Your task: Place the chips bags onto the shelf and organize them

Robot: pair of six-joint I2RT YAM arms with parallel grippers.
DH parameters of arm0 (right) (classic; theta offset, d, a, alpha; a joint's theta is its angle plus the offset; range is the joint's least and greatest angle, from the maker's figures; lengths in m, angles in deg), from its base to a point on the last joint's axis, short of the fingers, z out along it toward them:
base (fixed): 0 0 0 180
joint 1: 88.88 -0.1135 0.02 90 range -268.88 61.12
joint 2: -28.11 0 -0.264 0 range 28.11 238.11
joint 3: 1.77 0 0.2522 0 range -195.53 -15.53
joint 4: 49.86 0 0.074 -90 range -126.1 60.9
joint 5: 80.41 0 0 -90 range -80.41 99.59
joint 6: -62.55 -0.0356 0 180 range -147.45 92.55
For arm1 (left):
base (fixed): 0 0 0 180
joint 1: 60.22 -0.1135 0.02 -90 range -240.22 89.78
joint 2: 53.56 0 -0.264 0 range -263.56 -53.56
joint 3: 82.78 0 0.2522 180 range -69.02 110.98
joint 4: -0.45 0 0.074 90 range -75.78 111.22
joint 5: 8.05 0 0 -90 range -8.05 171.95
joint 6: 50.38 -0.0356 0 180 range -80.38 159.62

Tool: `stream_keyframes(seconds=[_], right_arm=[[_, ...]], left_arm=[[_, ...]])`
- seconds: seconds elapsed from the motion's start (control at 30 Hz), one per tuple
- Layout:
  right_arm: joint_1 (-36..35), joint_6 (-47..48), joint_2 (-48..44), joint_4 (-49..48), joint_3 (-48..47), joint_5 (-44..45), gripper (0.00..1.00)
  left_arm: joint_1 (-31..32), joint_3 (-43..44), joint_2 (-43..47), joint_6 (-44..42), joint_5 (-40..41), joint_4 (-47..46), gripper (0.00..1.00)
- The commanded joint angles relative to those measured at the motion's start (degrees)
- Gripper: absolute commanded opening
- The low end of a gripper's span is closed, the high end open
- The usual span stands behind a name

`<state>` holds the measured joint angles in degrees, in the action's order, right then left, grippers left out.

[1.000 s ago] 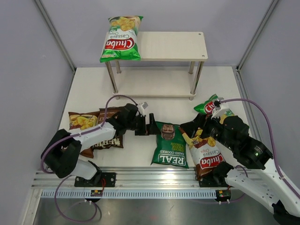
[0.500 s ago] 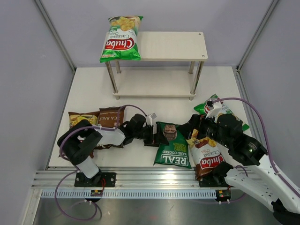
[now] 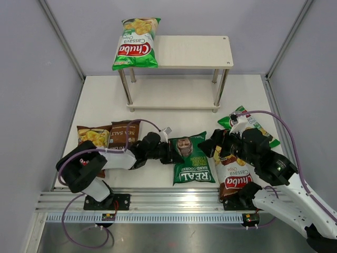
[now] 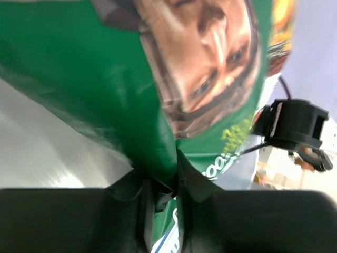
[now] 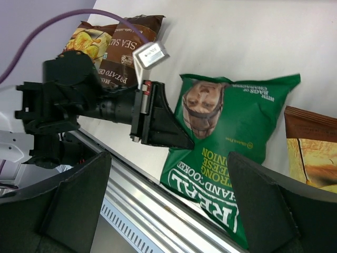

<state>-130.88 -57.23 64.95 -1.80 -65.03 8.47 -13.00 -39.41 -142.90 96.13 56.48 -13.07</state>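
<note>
The dark-green REAL bag [image 3: 192, 164] lies on the table in front of the arms. My left gripper [image 3: 174, 153] is shut on it, with a fold of its left edge pinched between the jaws [image 4: 164, 208]; the green foil [image 4: 100, 74] fills the left wrist view. My right gripper [image 3: 218, 148] hovers open just right of that bag, nothing between its fingers [image 5: 168, 158]. In the right wrist view the REAL bag [image 5: 242, 121] lies below it. A light-green Chuba bag [image 3: 136, 45] rests on the left end of the shelf [image 3: 200, 51].
A brown Chuba bag [image 3: 233, 178] lies under the right arm and a light-green Chuba bag [image 3: 254, 124] behind it. At the left lie a brown Chuba bag [image 3: 93, 136] and a dark-brown Kettle bag [image 3: 124, 135]. The metal rail [image 3: 174, 199] runs along the near edge.
The left gripper moved in onto the REAL bag's left edge and closed on it, puckering the foil. The right gripper drifted slightly left and stayed open.
</note>
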Motion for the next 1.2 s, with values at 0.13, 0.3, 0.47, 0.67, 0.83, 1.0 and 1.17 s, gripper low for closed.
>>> stream_keyframes(seconds=[0.13, 0.3, 0.47, 0.67, 0.83, 1.0, 1.17], right_arm=[[0.16, -0.54, -0.36, -2.58, 1.07, 4.02, 0.99], [0.16, -2.47, -1.77, -2.49, 1.77, 9.29, 1.00], [0.16, -3.88, -4.32, -2.22, 2.03, 11.32, 0.99], [0.16, -7.22, -7.48, -6.96, 6.42, 6.50, 1.00], [0.16, -10.29, -10.21, -22.59, 13.62, -6.50, 0.99], [0.16, -12.58, -9.51, -36.38, 16.18, -21.36, 0.99], [0.16, -12.32, -6.88, -38.87, 15.31, -28.22, 0.99]], left_arm=[[-0.11, -2.18, 14.18, -5.09, 12.20, 7.16, 0.01], [-0.11, -1.83, 21.65, -6.15, 14.57, 11.11, 0.00], [-0.20, -1.66, 32.11, -6.50, 16.85, 14.54, 0.00], [-0.03, 1.15, 45.80, -8.26, 21.42, 20.86, 0.00], [-0.11, 4.93, 53.03, -9.31, 24.33, 22.98, 0.00], [-0.11, 10.64, 56.72, -9.93, 24.07, 24.56, 0.00], [-0.11, 14.33, 58.49, -11.60, 24.77, 24.56, 0.00]])
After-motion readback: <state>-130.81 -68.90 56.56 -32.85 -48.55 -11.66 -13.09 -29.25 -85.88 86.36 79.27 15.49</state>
